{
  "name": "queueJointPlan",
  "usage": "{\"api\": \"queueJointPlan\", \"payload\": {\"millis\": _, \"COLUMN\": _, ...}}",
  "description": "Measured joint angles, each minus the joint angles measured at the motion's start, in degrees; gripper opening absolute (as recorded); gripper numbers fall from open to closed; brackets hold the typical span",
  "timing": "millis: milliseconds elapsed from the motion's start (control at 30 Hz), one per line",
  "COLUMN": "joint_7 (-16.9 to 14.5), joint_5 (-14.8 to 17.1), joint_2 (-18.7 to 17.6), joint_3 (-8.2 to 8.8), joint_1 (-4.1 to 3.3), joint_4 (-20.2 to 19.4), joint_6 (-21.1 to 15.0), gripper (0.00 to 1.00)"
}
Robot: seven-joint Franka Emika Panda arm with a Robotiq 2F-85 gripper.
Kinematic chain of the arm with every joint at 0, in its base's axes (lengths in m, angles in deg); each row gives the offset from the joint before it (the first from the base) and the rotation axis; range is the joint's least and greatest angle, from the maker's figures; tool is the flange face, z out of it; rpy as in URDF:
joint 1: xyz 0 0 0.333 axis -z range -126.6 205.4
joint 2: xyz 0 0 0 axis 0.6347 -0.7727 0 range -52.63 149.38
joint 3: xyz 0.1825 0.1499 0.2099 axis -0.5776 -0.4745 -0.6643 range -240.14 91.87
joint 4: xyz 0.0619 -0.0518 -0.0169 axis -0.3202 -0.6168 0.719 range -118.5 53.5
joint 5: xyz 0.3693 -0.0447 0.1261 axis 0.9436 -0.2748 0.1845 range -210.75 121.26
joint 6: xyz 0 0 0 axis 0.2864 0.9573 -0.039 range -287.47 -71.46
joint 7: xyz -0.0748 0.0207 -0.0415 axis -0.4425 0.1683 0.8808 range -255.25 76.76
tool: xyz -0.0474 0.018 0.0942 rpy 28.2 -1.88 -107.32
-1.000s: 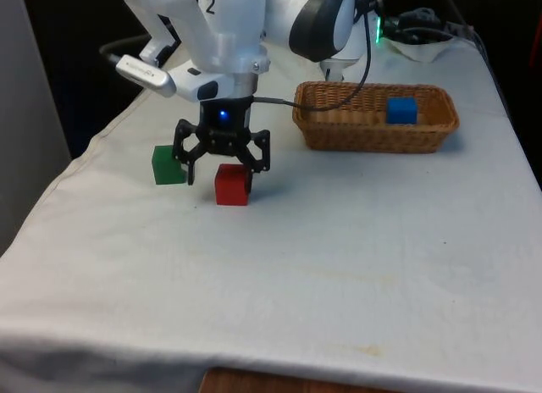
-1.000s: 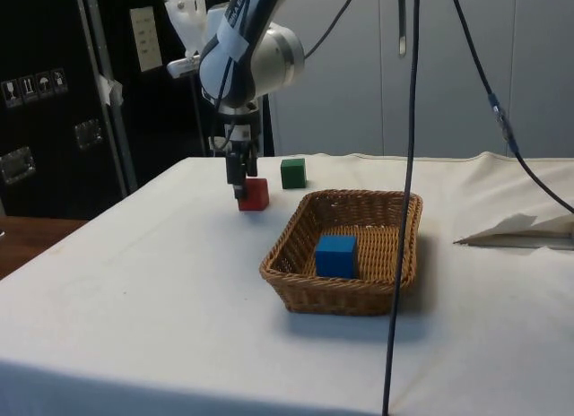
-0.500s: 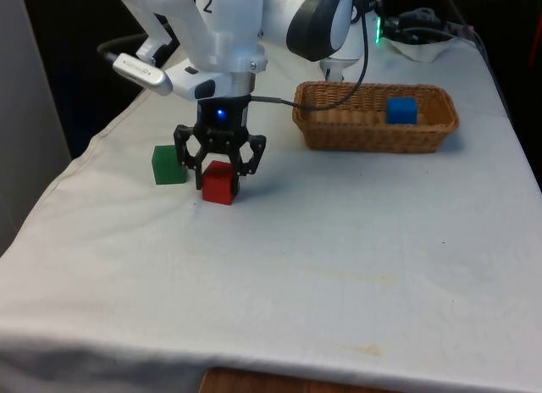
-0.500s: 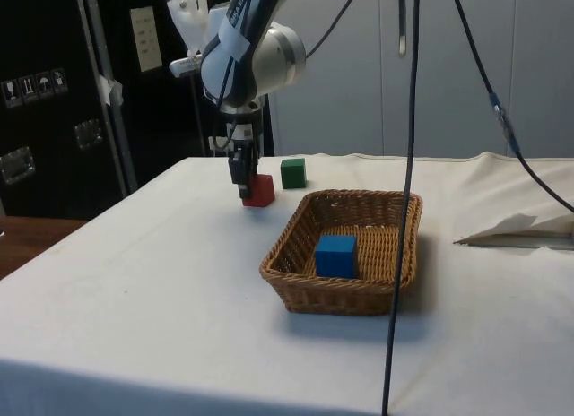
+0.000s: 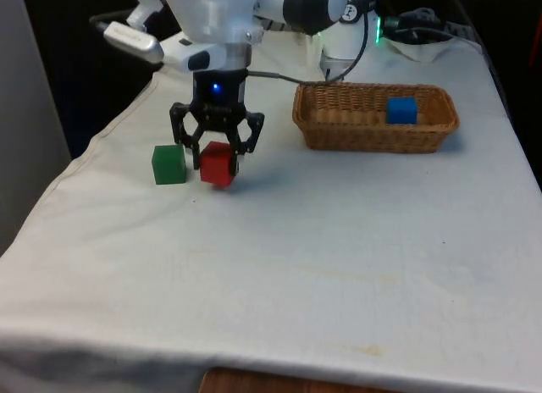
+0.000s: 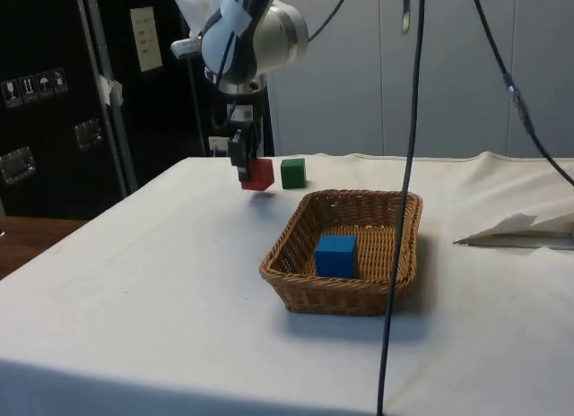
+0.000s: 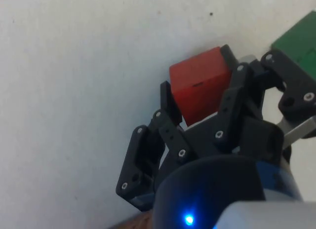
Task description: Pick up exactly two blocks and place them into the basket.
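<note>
My gripper (image 5: 217, 160) is shut on a red block (image 5: 217, 163) and holds it a little above the cloth, with its shadow underneath. The side view has the red block (image 6: 258, 174) hanging tilted under the gripper (image 6: 242, 168). In the wrist view the red block (image 7: 199, 84) sits between the two black fingers (image 7: 170, 101). A green block (image 5: 168, 164) rests on the cloth just to the front view's left of the held block. A wicker basket (image 5: 374, 130) stands at the front view's right and holds a blue block (image 5: 401, 110).
A black cable (image 6: 404, 192) hangs down in front of the basket (image 6: 296, 286) in the side view. A folded white sheet (image 6: 516, 229) lies at the side view's right. The white cloth drops off at the table edges.
The fingers closed on the red block, which shifted towards the green block, and then rose off the cloth with the gripper.
</note>
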Motion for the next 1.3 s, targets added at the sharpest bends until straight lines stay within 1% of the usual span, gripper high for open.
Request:
{"api": "queueJointPlan", "payload": {"millis": 67, "joint_7": 0.0, "joint_5": 0.0, "joint_2": 0.0, "joint_3": 0.0, "joint_1": 0.0, "joint_4": 0.0, "joint_6": 0.0, "gripper": 0.09}}
{"api": "queueJointPlan", "payload": {"millis": 100, "joint_7": 0.06, "joint_5": -0.11, "joint_2": 1.2, "joint_3": 0.34, "joint_1": -0.23, "joint_4": -0.74, "joint_6": 0.29, "gripper": 0.09}}
{"api": "queueJointPlan", "payload": {"millis": 367, "joint_7": 0.06, "joint_5": -0.34, "joint_2": 4.93, "joint_3": 1.49, "joint_1": -1.03, "joint_4": -2.98, "joint_6": 1.43, "gripper": 0.09}}
{"api": "queueJointPlan", "payload": {"millis": 400, "joint_7": 0.06, "joint_5": -0.57, "joint_2": 6.3, "joint_3": 1.89, "joint_1": -1.26, "joint_4": -3.95, "joint_6": 1.83, "gripper": 0.09}}
{"api": "queueJointPlan", "payload": {"millis": 533, "joint_7": 0.06, "joint_5": -1.32, "joint_2": 9.45, "joint_3": 2.35, "joint_1": -1.6, "joint_4": -6.13, "joint_6": 2.41, "gripper": 0.09}}
{"api": "queueJointPlan", "payload": {"millis": 567, "joint_7": 0.11, "joint_5": -1.66, "joint_2": 11.0, "joint_3": 2.58, "joint_1": -1.72, "joint_4": -7.16, "joint_6": 2.64, "gripper": 0.09}}
{"api": "queueJointPlan", "payload": {"millis": 600, "joint_7": 0.11, "joint_5": -1.66, "joint_2": 11.0, "joint_3": 2.58, "joint_1": -1.72, "joint_4": -7.16, "joint_6": 2.64, "gripper": 0.09}}
{"api": "queueJointPlan", "payload": {"millis": 900, "joint_7": 1.09, "joint_5": -2.98, "joint_2": 17.02, "joint_3": 3.21, "joint_1": -1.89, "joint_4": -10.03, "joint_6": 4.93, "gripper": 0.09}}
{"api": "queueJointPlan", "payload": {"millis": 933, "joint_7": 1.43, "joint_5": -3.5, "joint_2": 18.33, "joint_3": 3.44, "joint_1": -2.01, "joint_4": -10.6, "joint_6": 5.56, "gripper": 0.09}}
{"api": "queueJointPlan", "payload": {"millis": 967, "joint_7": 1.43, "joint_5": -3.5, "joint_2": 18.33, "joint_3": 3.44, "joint_1": -2.01, "joint_4": -10.6, "joint_6": 5.56, "gripper": 0.09}}
{"api": "queueJointPlan", "payload": {"millis": 1300, "joint_7": 2.86, "joint_5": -6.19, "joint_2": 24.29, "joint_3": 3.78, "joint_1": -2.06, "joint_4": -14.55, "joint_6": 6.59, "gripper": 0.09}}
